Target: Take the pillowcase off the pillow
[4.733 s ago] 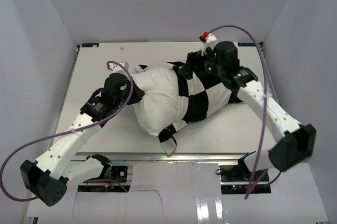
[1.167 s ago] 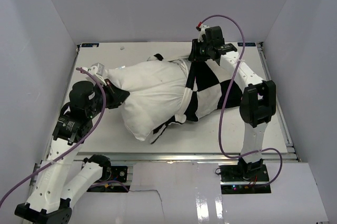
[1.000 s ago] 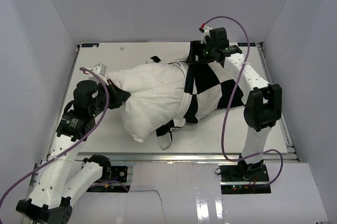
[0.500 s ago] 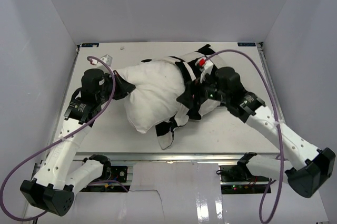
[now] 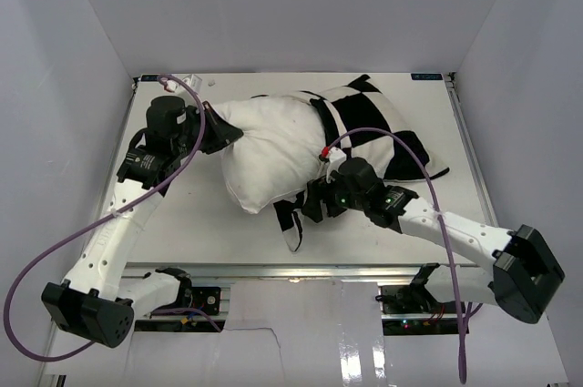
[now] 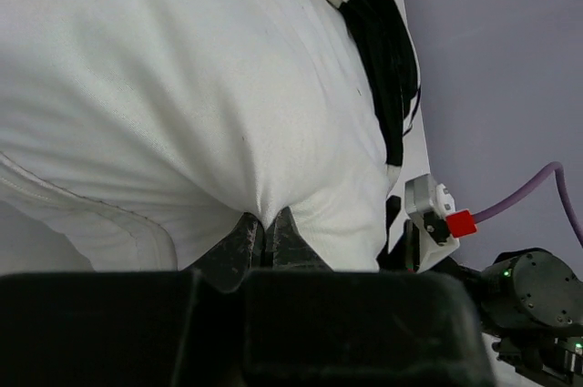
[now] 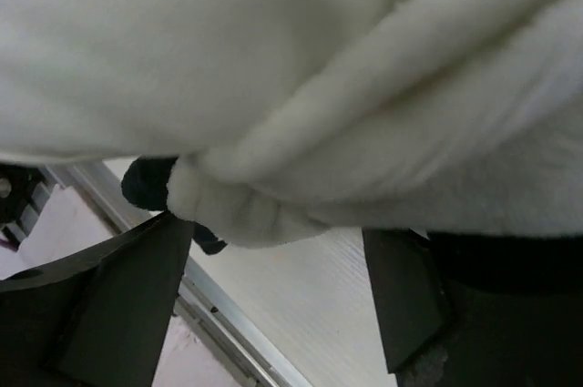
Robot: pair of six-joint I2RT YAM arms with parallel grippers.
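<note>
The off-white pillow (image 5: 269, 146) lies across the middle of the table. The black-and-white checked pillowcase (image 5: 383, 132) covers only its right part, and a loose flap (image 5: 291, 228) hangs at the near edge. My left gripper (image 5: 223, 132) is shut on the pillow's left corner; in the left wrist view its fingers (image 6: 239, 243) pinch a pucker of pillow fabric (image 6: 182, 86). My right gripper (image 5: 314, 205) is open at the pillow's near edge. In the right wrist view its fingers (image 7: 127, 287) stand wide apart, with a white fabric fold (image 7: 246, 209) at their tips.
The white table (image 5: 191, 223) is enclosed by grey walls on three sides. A metal rail (image 5: 301, 269) runs along the near edge. Purple cables loop from both arms. The table surface (image 7: 301, 305) shows under the right gripper.
My right arm swung from the pillow's far side to its near edge, and its gripper is now open. My left gripper pulled the pillow corner farther back and left. The pillowcase now spreads out to the right.
</note>
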